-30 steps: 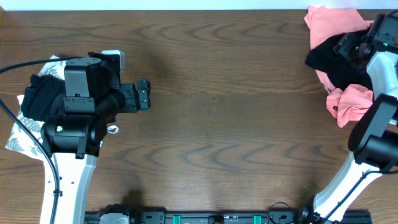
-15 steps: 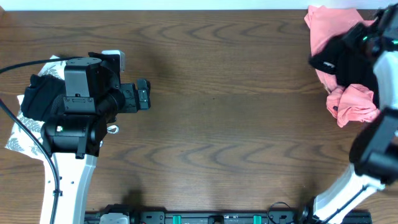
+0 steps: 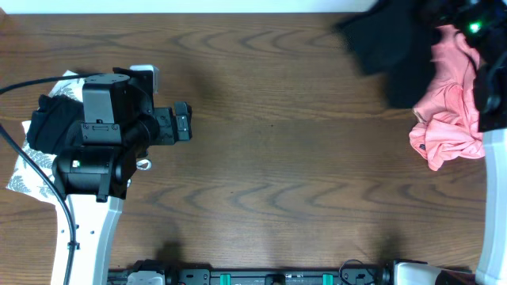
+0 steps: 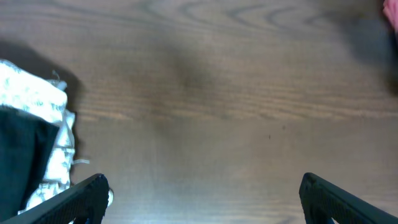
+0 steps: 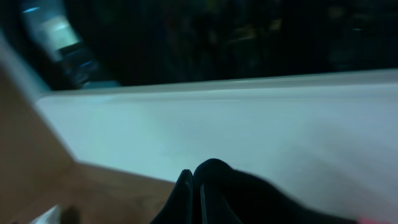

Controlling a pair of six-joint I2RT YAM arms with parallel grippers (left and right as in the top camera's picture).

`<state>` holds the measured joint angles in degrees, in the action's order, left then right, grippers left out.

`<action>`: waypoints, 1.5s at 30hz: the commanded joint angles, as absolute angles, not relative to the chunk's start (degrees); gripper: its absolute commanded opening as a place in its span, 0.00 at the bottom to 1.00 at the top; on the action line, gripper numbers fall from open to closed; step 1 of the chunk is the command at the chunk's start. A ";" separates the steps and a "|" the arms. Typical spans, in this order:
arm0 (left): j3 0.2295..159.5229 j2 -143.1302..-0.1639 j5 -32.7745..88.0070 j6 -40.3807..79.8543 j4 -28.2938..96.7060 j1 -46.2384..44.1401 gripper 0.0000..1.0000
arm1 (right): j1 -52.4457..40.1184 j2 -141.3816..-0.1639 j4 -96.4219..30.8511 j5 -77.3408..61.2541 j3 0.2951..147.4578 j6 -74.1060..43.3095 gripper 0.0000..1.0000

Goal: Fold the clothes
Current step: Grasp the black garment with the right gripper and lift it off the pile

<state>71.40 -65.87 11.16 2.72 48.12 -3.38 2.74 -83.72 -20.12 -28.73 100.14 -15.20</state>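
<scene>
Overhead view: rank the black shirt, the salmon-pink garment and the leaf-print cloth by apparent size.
1. Black shirt and salmon-pink garment: about alike. The shirt is blurred and perhaps nearer the camera, so they are left unranked.
2. Leaf-print cloth: smallest showing, mostly covered.

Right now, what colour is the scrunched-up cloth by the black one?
The cloth is salmon pink, clearest from overhead.

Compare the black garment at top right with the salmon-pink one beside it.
The black fabric garment is motion-blurred and spread out; the salmon-pink fabric garment is sharp and bunched. The black garment reaches further left than the pink garment. Both are soft cloth.
</scene>
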 commanded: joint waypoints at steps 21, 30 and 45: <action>72.47 -62.92 24.47 2.35 50.50 -6.76 0.99 | -6.85 -84.31 -22.79 -24.67 100.44 -13.06 0.01; 72.47 -62.46 24.05 0.58 50.43 -11.99 1.00 | -7.97 -84.33 -24.45 -22.50 100.42 -11.73 0.01; 72.44 -63.35 26.17 0.47 50.59 -11.99 1.00 | -8.34 -84.31 -16.58 -7.55 100.44 -23.70 0.01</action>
